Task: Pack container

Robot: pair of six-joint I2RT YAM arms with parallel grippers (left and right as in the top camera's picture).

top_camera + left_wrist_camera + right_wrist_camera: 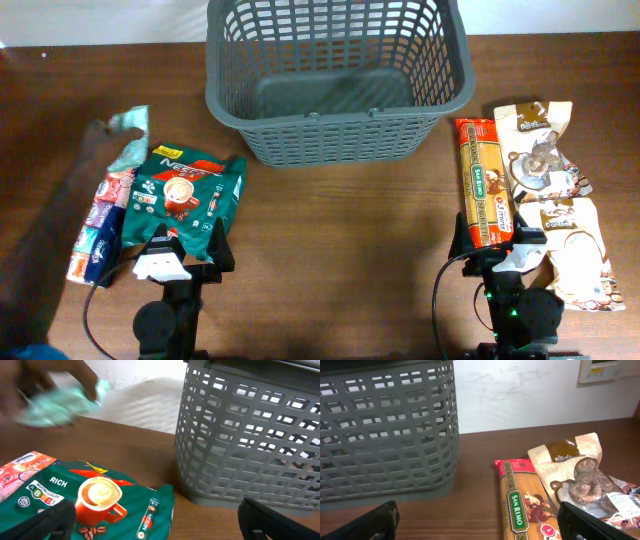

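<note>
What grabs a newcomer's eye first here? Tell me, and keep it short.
The big dark grey container stands empty at the far middle of the table. On the left lies a green Nescafe coffee packet, with a blurred arm over that edge by a pale green packet. On the right lies an orange San Remo spaghetti packet beside brown-and-cream snack bags.

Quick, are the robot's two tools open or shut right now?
Left tool: open, holding nothing.
Right tool: open, holding nothing.
</note>
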